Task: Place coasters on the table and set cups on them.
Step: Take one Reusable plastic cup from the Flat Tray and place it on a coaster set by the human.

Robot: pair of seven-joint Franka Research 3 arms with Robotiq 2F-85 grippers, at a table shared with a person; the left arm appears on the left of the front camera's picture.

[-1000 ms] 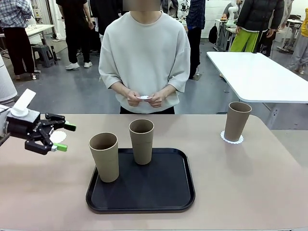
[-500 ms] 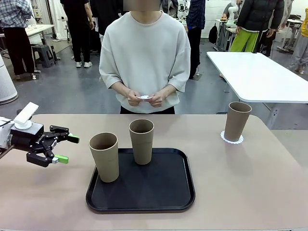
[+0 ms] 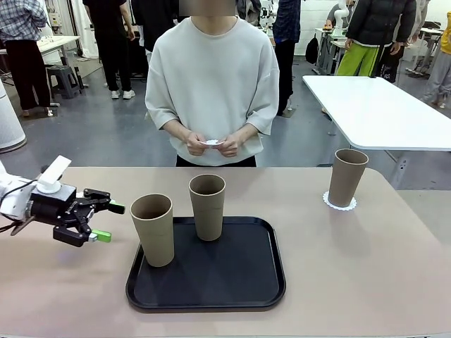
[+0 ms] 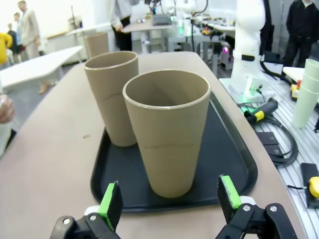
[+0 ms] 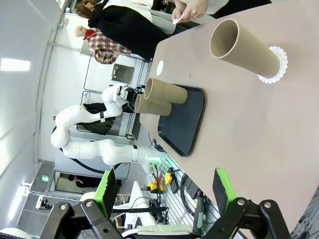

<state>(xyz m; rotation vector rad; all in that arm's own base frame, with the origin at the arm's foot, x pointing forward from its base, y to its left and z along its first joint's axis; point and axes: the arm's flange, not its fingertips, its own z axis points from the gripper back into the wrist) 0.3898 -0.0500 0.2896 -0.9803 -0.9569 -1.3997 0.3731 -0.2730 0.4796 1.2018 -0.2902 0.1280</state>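
On the worktop (image 3: 366, 267), a black tray (image 3: 239, 282) by the near edge carried two cups (image 3: 152, 229), a third cup (image 3: 348, 176) stood on a coaster (image 3: 340, 203) near the far right corner, the left claw (image 3: 110, 222) gaped apart beside the tray's left cup, and the right claw (image 5: 164, 191) was spread wide.

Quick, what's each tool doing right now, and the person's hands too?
Left tool: open, empty, facing the near cup.
Right tool: open, empty.
Person's hands: holding a white coaster.
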